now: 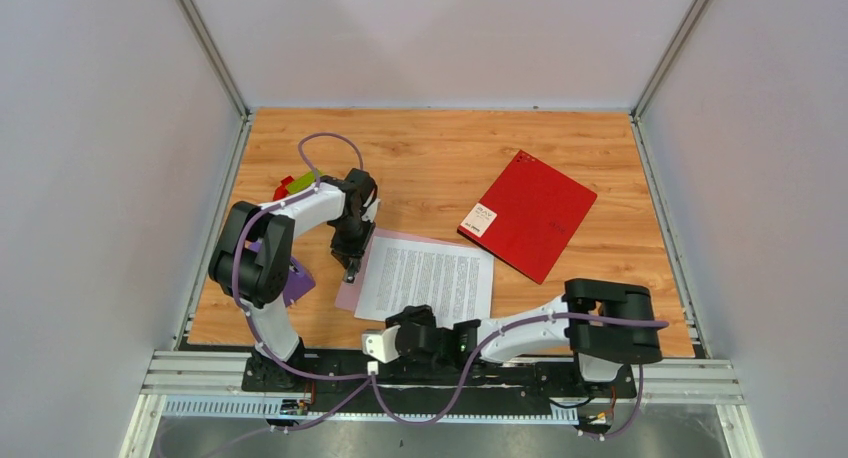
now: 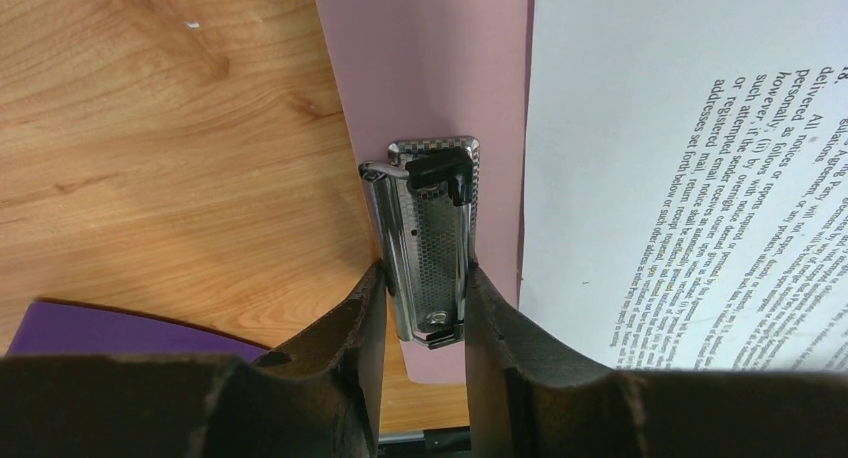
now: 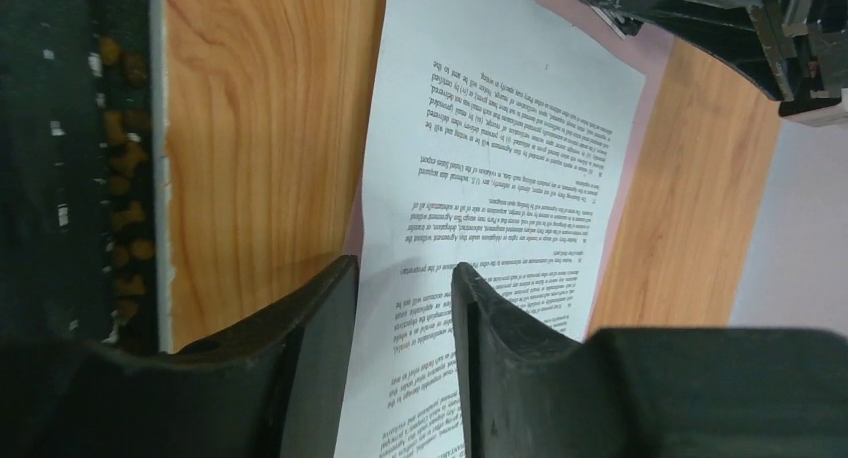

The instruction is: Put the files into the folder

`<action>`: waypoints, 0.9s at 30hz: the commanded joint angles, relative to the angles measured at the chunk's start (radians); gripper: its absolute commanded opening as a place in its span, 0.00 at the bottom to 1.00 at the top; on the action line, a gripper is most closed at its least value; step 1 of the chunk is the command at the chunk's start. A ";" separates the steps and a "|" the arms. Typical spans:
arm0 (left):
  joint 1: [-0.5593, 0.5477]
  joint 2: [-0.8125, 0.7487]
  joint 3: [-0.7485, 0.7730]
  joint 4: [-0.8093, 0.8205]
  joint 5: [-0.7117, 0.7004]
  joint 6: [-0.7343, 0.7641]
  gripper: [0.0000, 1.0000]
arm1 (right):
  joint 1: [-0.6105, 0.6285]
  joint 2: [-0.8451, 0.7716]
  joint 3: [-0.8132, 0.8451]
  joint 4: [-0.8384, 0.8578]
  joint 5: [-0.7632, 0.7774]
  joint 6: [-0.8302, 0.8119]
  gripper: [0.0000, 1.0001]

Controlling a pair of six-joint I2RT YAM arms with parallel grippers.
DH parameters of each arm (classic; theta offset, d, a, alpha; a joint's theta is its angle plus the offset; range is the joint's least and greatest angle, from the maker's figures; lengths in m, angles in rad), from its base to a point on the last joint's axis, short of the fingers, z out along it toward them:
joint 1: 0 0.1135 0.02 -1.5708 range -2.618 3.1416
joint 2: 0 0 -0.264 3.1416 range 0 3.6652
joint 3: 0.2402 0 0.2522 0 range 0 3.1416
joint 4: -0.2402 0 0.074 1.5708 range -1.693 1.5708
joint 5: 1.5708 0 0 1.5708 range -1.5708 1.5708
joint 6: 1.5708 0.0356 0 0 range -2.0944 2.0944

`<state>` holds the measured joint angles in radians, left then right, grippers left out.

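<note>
Left gripper (image 2: pixel 420 288) jaws pinch the sides of the metal clip (image 2: pixel 432 228) on the open pink folder (image 2: pixel 420 68). Files (image 1: pixel 425 278) lie flat on the folder just right of the clip, not under it. Right gripper (image 3: pixel 405 278) jaws are apart, straddling the files' near edge. Step looks like clipping in. Next move needs the clip raised and the files slid left beneath it.

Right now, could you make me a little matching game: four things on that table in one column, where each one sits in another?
Things: 1 printed sheets; 2 metal clip; 3 red book; 4 purple sheet.
Places: A beneath the left arm; B alone on bare wood, right side; C on the pink folder; D between the left jaws.
Pairs: 1-C, 2-D, 3-B, 4-A.
</note>
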<state>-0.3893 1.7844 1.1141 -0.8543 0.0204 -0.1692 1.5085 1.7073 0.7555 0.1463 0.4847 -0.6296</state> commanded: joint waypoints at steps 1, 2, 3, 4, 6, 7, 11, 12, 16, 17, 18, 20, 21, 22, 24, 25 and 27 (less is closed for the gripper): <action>0.006 0.011 0.017 0.001 0.012 0.010 0.22 | -0.022 -0.143 0.004 -0.072 -0.155 0.108 0.44; 0.006 0.009 0.018 -0.001 0.013 0.010 0.21 | -0.038 -0.174 -0.004 -0.077 -0.210 0.138 0.46; 0.005 0.010 0.018 -0.001 0.015 0.010 0.20 | -0.060 -0.207 -0.017 -0.072 -0.268 0.161 0.48; 0.006 0.008 0.017 -0.001 0.016 0.010 0.19 | -0.094 -0.235 -0.034 -0.057 -0.320 0.185 0.49; 0.007 0.005 0.015 0.000 0.025 0.010 0.18 | -0.155 -0.287 -0.075 -0.020 -0.408 0.227 0.51; 0.007 0.005 0.014 0.001 0.038 0.011 0.17 | -0.189 -0.314 -0.090 -0.002 -0.450 0.250 0.53; 0.010 0.001 0.013 0.002 0.060 0.011 0.12 | -0.289 -0.310 -0.104 0.028 -0.525 0.252 0.59; 0.012 0.000 0.013 0.001 0.060 0.010 0.11 | -0.307 -0.290 -0.092 0.019 -0.532 0.244 0.60; 0.018 0.003 0.011 0.002 0.075 0.011 0.08 | -0.370 -0.200 -0.039 0.012 -0.593 0.233 0.62; 0.019 0.002 0.008 0.004 0.081 0.011 0.07 | -0.383 -0.181 -0.026 0.017 -0.611 0.238 0.62; 0.020 0.000 0.007 0.005 0.085 0.013 0.07 | -0.393 -0.160 -0.016 0.028 -0.625 0.243 0.63; 0.021 0.000 0.007 0.006 0.091 0.012 0.05 | -0.404 -0.125 0.003 0.046 -0.645 0.249 0.63; 0.023 0.000 0.005 0.005 0.097 0.013 0.04 | -0.408 -0.108 0.018 0.052 -0.650 0.252 0.63; 0.025 0.000 0.004 0.006 0.103 0.013 0.03 | -0.412 -0.091 0.032 0.055 -0.656 0.254 0.63; 0.030 0.000 0.001 0.010 0.117 0.014 0.00 | -0.418 -0.059 0.053 0.064 -0.661 0.269 0.63; 0.032 0.001 -0.001 0.010 0.121 0.014 0.00 | -0.422 -0.046 0.062 0.070 -0.669 0.282 0.63; 0.037 -0.003 -0.006 0.013 0.124 0.013 0.00 | -0.428 -0.022 0.077 0.081 -0.676 0.294 0.63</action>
<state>-0.3634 1.7844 1.1145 -0.8562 0.0803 -0.1650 1.0916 1.6505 0.7723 0.1467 -0.1333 -0.3798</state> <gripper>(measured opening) 0.368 0.623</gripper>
